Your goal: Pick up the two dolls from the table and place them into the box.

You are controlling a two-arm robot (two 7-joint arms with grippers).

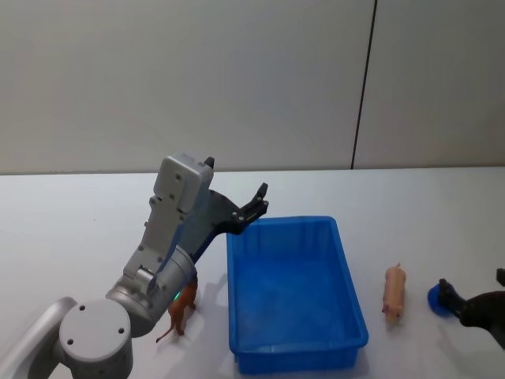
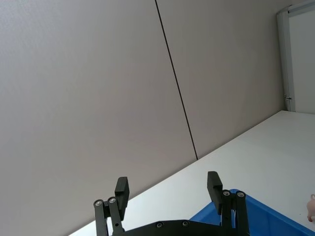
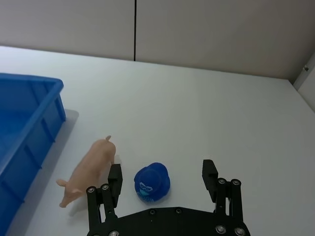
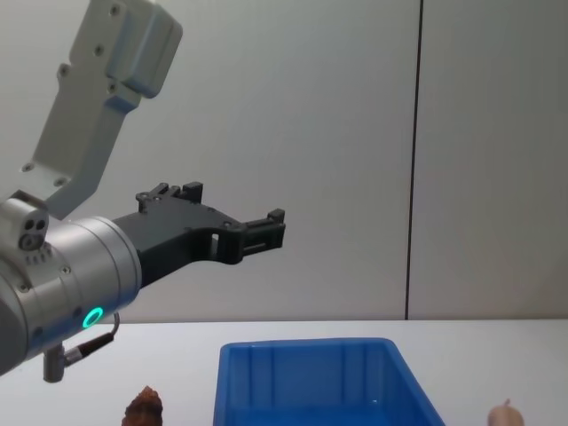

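Note:
The blue box (image 1: pixel 296 354) stands on the white table (image 1: pixel 79 221) with nothing showing inside. A reddish-brown doll (image 1: pixel 181 312) stands on the table just left of the box, partly behind my left arm. A pale pink pig-like doll (image 1: pixel 394 290) lies right of the box. My left gripper (image 1: pixel 256 204) is open, held high above the box's far left corner, holding nothing. My right gripper (image 3: pixel 162 174) is open low over the table, just right of the pink doll (image 3: pixel 88 171). The brown doll (image 4: pixel 142 410) shows low in the chest view.
A small round blue toy (image 3: pixel 152 182) lies on the table between my right gripper's open fingers, touching neither. A grey wall runs behind the table. Open tabletop stretches beyond the box (image 3: pixel 29 83) and to the far right.

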